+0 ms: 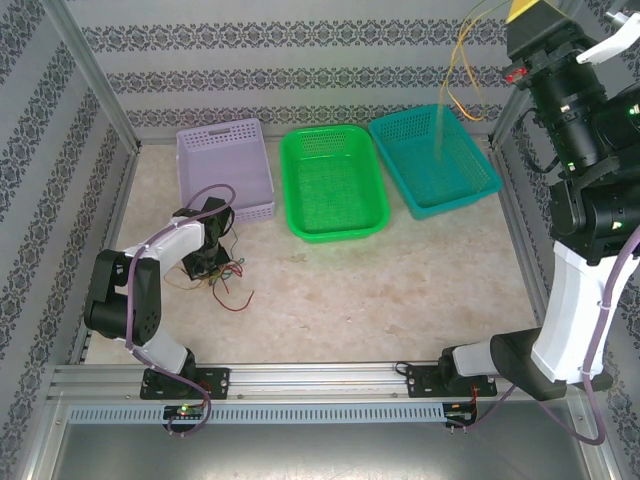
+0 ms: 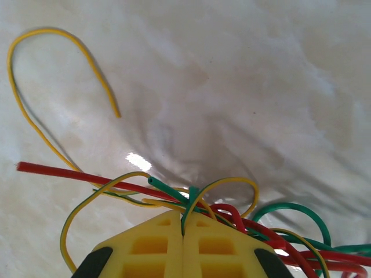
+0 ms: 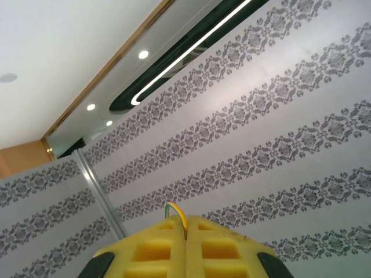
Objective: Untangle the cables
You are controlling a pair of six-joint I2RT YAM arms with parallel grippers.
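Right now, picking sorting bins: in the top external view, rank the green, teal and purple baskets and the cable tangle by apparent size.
1. green basket and teal basket: look alike, unranked.
2. purple basket.
3. cable tangle, by far smallest.

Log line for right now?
left gripper: shut on cable tangle, low at table | right gripper: shut on yellow cable, raised high, cable dangling

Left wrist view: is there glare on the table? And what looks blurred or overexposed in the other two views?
Left wrist: a small white glare spot on the table, just above the sharp cables. Top external: the yellow cable seen against the teal basket is faint and smeared. Right wrist: ceiling lights blown out, wallpaper sharp.
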